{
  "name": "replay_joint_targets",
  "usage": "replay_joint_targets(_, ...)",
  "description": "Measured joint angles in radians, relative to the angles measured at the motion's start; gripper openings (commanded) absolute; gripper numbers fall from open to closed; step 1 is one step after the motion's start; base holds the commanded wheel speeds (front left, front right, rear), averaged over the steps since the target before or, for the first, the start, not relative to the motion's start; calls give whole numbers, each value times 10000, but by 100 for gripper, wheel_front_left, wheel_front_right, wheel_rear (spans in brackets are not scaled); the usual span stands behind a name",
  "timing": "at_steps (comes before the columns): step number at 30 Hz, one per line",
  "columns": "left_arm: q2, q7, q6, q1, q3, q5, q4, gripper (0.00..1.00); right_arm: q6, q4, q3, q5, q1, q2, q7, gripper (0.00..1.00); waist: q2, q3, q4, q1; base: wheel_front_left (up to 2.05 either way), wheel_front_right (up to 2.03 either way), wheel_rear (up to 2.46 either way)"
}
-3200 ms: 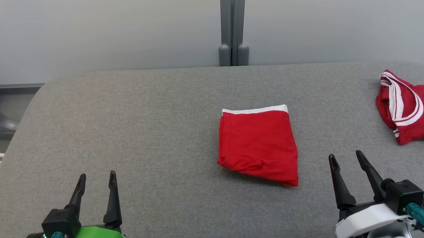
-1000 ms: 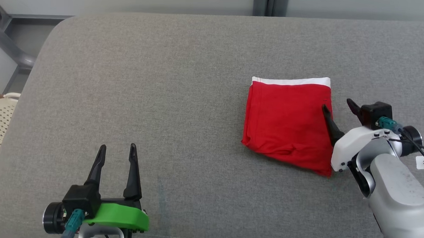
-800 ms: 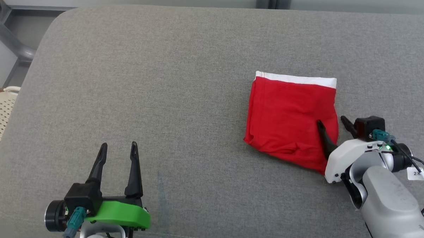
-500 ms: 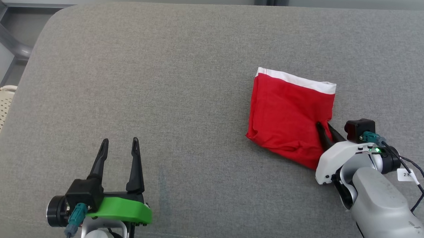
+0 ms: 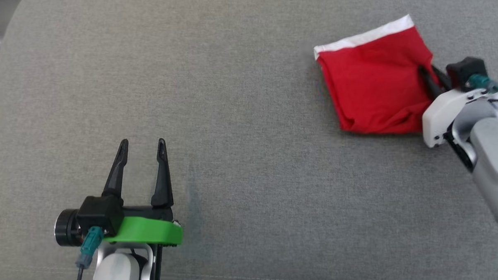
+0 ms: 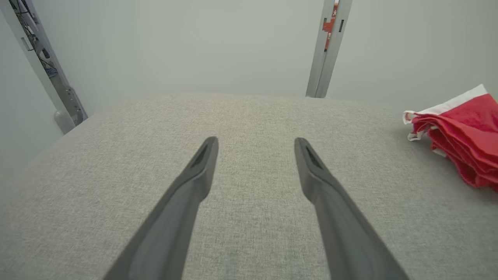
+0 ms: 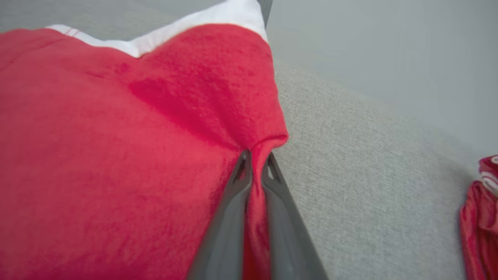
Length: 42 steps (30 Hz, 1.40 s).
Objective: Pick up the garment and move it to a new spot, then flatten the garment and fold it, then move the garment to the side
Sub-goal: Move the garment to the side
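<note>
Jaws of right gripper [image 5: 428, 73], spread a second ago, now pinch folded garment [image 5: 375, 86] edge, upper right; likely move-aside starting. Left gripper [image 5: 143, 144] jaws spread, idle.

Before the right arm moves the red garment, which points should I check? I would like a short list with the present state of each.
1. Right gripper shut on garment edge: ok.
2. All folded layers inside the grip: cannot tell.
3. Left gripper open, apart from garment: ok.
4. Cloth flat at the pinch: not ok, it bunches there.
5. Second garment apart from the held one: ok.
</note>
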Motion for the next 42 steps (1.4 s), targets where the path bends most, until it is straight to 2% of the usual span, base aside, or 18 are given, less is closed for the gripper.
replay_joint_targets(4,-2,-12,6,-361,-38,130,-261,100,0,-635,552,644,-596,-1317,384,0,1,509,-338,0,0,0,0)
replay_joint_targets(11,174,-42,-61,-1094,-176,554,-717,100,0,-1657,934,1791,-1381,-3651,926,0,0,1464,-1101,0,0,0,0)
replay_joint_targets(17,443,82,-69,-1468,-270,780,-1273,100,0,-2086,991,2702,-1606,-5287,1296,0,0,2249,-1762,0,0,0,0)
replay_joint_targets(22,665,314,-59,-1562,-314,968,-1847,100,0,-2117,1003,3080,-2013,-5942,1538,0,0,2753,-2281,1,0,0,0)
replay_joint_targets(28,713,508,-56,-1711,-410,1007,-2456,100,0,-1988,1256,3173,-2878,-6289,2004,0,1,3325,-2691,1,0,0,0)
replay_joint_targets(32,734,516,-35,-1720,-431,1001,-2608,100,0,-1670,1624,3290,-3446,-6383,2222,0,0,3522,-2702,1,0,0,0)
replay_joint_targets(33,734,512,-2,-1720,-431,1001,-2642,100,0,-1609,1670,3319,-3517,-6378,2215,24,0,3535,-2692,1,0,0,0)
replay_joint_targets(34,740,499,12,-1721,-433,999,-2669,100,0,-1519,1726,3319,-3631,-6372,2151,70,1,3548,-2679,1,0,0,0)
replay_joint_targets(35,740,491,29,-1721,-443,1001,-2669,100,0,-1411,1781,3319,-3727,-6366,2107,99,0,3549,-2664,1,0,0,0)
replay_joint_targets(38,750,433,44,-1721,-435,999,-2652,100,0,-1030,1919,3327,-3926,-6284,2155,100,0,3489,-2651,1,0,0,0)
replay_joint_targets(42,763,349,61,-1710,-418,943,-2454,100,0,-686,2013,3289,-4087,-6153,1641,100,1,3278,-2641,1,0,0,0)
